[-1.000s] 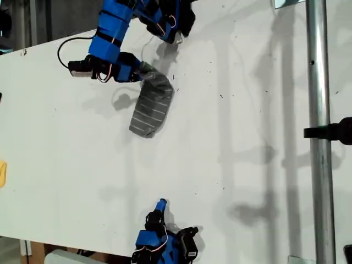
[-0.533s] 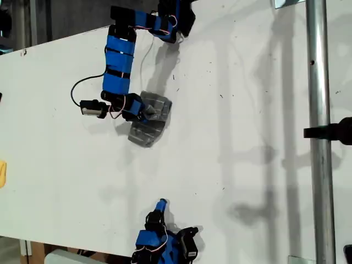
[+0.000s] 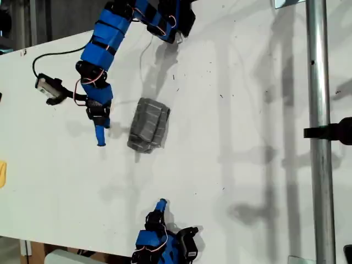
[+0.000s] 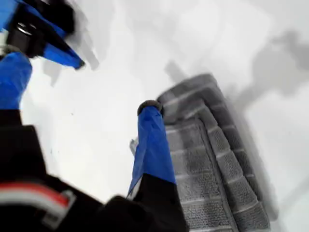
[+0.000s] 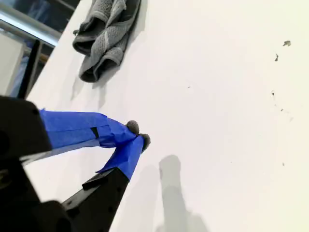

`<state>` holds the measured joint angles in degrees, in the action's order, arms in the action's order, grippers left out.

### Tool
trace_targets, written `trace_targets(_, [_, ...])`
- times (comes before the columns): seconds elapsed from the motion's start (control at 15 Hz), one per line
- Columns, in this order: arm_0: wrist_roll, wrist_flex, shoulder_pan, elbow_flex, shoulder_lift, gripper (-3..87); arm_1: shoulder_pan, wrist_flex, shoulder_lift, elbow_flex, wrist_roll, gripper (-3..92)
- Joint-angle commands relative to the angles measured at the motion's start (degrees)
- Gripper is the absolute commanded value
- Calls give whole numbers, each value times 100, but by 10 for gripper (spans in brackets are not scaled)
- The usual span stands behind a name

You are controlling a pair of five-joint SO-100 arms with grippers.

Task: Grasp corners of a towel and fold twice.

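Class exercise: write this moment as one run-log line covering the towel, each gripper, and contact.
towel: folded bundle lying on table | first gripper: beside towel, open, holding nothing | second gripper: shut, empty, apart from towel | contact: none

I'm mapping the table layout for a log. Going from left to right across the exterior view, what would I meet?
Yellow object at the edge → my first gripper → the folded towel → black marks on the white table → upright metal pole. My second gripper overlaps the towel's span, so it is left out.
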<state>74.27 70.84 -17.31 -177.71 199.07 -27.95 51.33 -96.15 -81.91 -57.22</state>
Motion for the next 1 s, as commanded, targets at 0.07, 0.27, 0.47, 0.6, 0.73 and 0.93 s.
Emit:
trace_targets(0.07, [501, 281, -26, -79, 35, -21, -562, 44, -2470, -2083, 79, 217])
trace_targets(0.27, [1802, 352, 53, -79, 35, 0, -237, 26, -5546, -6082, -1028, 46])
trace_targets(0.47, [1521, 360, 105, -79, 26, 0, 132, 2549, -9202, -7972, -1978, -2])
trace_targets(0.6, [976, 360, 70, -79, 26, 0, 299, 2997, -9246, -8420, -2944, 37])
trace_targets(0.73, [-888, 360, 70, -79, 26, 0, 932, 3146, -9193, -8402, -3085, 137])
trace_targets(0.93, [-1863, 334, 79, -97, 26, -1, 1468, 3182, -9202, -8394, -2874, 137])
